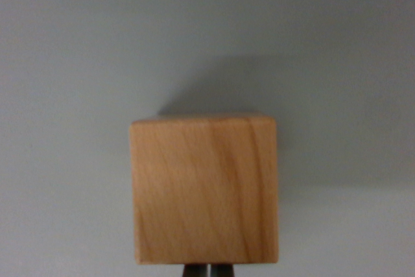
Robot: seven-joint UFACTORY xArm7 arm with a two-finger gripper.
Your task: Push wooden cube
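A: Nearest first?

B: Gripper [208,270], right at the bottom edge of the wrist view. Only two dark fingertips [194,270] showing, side by side, a thin pale sliver between them. Pressed together or nearly so, clamped on nothing.

A: Against the wooden cube?

B: Just below the wooden cube [205,189], at the middle of its near edge. Touching or a hair short: cannot tell, since the edge hides the meeting line.

A: Why set like that?

B: Probably to shove rather than grab. Closed tips make one blunt pusher, and a centred contact should send the block straight away instead of spinning it. A guess only, from the task and the alignment.

A: And the cube itself?

B: Square to the camera, sitting flat on the grey table [65,63], filling the lower centre of the view. Light wood, grain running diagonally, rounded corners.

A: Beyond the cube?

B: A soft shadow [220,85] cast past its far edge, leaning toward the wrist view's right. After that, plain grey surface up to the top of the frame.

A: Counts?

B: One cube. Two fingertips. One shadow. Nothing else around the cube on any side.

A: Progress?

B: Looks like the start of the push or just before it; room ahead of the cube seems open.
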